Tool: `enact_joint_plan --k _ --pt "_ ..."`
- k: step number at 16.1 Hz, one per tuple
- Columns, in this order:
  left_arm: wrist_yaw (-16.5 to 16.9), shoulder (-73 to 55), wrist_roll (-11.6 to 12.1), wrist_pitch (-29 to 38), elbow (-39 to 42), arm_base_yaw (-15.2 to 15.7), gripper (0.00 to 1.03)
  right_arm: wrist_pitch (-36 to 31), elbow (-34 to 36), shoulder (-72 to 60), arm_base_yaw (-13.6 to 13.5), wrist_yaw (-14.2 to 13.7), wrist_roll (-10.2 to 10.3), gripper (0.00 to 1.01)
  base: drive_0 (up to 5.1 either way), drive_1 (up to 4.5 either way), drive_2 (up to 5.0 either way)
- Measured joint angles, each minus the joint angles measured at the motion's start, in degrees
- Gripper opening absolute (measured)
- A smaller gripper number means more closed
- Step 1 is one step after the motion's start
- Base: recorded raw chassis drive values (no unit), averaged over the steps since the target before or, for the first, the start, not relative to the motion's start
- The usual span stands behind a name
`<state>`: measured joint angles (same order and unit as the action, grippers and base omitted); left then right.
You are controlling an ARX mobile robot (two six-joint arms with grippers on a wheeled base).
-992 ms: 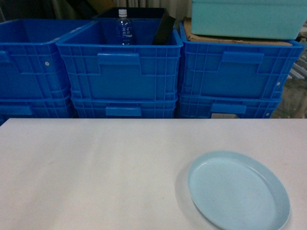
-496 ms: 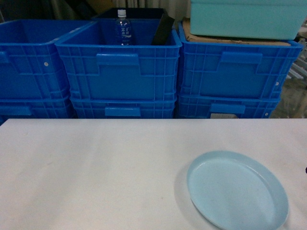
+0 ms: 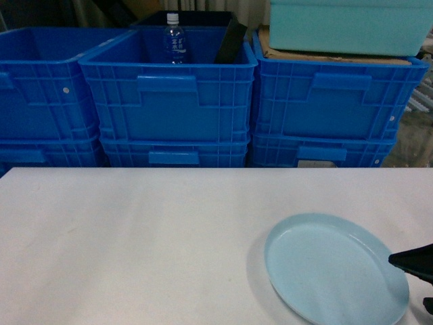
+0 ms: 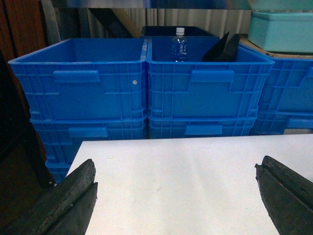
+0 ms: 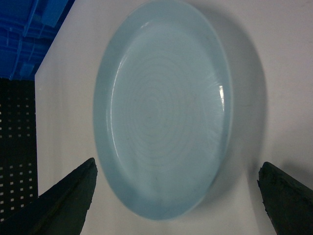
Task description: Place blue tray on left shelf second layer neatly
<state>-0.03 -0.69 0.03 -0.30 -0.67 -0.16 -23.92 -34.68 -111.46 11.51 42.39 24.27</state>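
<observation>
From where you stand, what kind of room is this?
Probably a storeroom or warehouse corner: stacked blue crates fill the background, a teal tub sits on cardboard atop one stack, and a plain white table stands in front.

The blue tray (image 3: 336, 270) is seen lying flat and right side up on the white table (image 3: 135, 244), near its front right corner in the head view. It is pale sky-blue, round to slightly oval, shallow, with a low raised rim. Faint concentric rings and a small glare spot are visible on its inner face (image 5: 164, 110). Nothing is held in it.
</observation>
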Motion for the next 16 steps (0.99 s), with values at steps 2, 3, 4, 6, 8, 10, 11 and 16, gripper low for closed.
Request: enact_joint_plan --k 2,3,4,6,8,10,11,16 --pt "0.0 0.0 0.0 0.0 0.0 0.0 0.98 -0.3 0.0 0.0 -2.1 -0.9 1.6 0.98 0.0 0.00 0.0" --pt "0.0 0.0 0.0 0.0 0.0 0.0 0.98 -0.3 0.0 -0.4 -3.0 -2.1 2.1 0.98 0.0 0.00 0.0" --pt "0.0 0.0 0.0 0.0 0.0 0.0 0.98 -0.5 0.0 -1.2 -3.7 -3.5 2.5 0.98 0.0 0.00 0.0" --pt "0.0 0.0 0.0 0.0 0.0 0.0 0.98 -2.6 -0.2 -1.9 -5.2 -4.6 4.5 0.98 0.0 0.00 0.0" --pt "0.0 0.0 0.0 0.0 0.0 0.0 0.98 -5.2 -0.9 -3.2 -7.0 -6.2 6.3 0.98 0.0 0.00 0.0" --pt "0.0 0.0 0.0 0.0 0.0 0.0 0.98 -5.7 -1.4 -3.7 -8.2 -7.7 7.5 0.98 0.0 0.00 0.0" --pt "0.0 0.0 0.0 0.0 0.0 0.0 0.98 -5.8 -1.4 -4.0 -8.2 -8.0 7.5 0.98 0.0 0.00 0.0" --pt "0.0 0.0 0.0 0.0 0.0 0.0 0.98 -8.5 1.2 -5.7 -8.8 -15.4 4.5 0.45 0.0 0.00 0.0"
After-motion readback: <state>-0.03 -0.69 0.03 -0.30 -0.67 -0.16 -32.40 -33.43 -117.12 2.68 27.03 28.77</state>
